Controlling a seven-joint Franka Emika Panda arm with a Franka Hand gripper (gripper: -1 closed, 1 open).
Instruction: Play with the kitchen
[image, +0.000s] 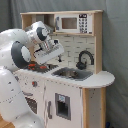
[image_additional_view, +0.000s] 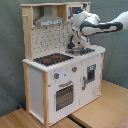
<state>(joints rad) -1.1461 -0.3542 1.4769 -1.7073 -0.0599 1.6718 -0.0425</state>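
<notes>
Second exterior view sets the kitchen (image_additional_view: 62, 65) cornerwise, its oven door (image_additional_view: 64, 95) and knobs (image_additional_view: 64, 75) facing the camera, with the grey hood (image_additional_view: 48, 21) above the red-ringed stovetop (image_additional_view: 52, 59) and the dotted backboard (image_additional_view: 52, 40) behind; none of the hood shows plainly in the first exterior view, where the arm's white bulk covers that end. First exterior view gives instead the microwave panel (image: 77, 23) on the upper shelf, the black faucet (image: 84, 59) curving over the sink (image: 72, 74), and the rounded end of the counter (image: 102, 77) beside the sink. The kitchen stands upright on a wooden floor (image_additional_view: 105, 107) before a grey curtain (image_additional_view: 10, 50), its long axis running along the counter from stovetop to sink, and its front turned toward the second exterior view's lower right. The arm (image_additional_view: 102, 26) reaches in from the second exterior view's right, and its tool (image_additional_view: 76, 46) hangs over the sink, close by the faucet; in the first exterior view the tool (image: 50, 56) lies between stovetop and sink, just above the counter. Its fingers are apart, though they are dark against the dark sink and partly hidden by the wrist. The arm in the first exterior view also hides the stovetop's left end and part of the oven below it.
</notes>
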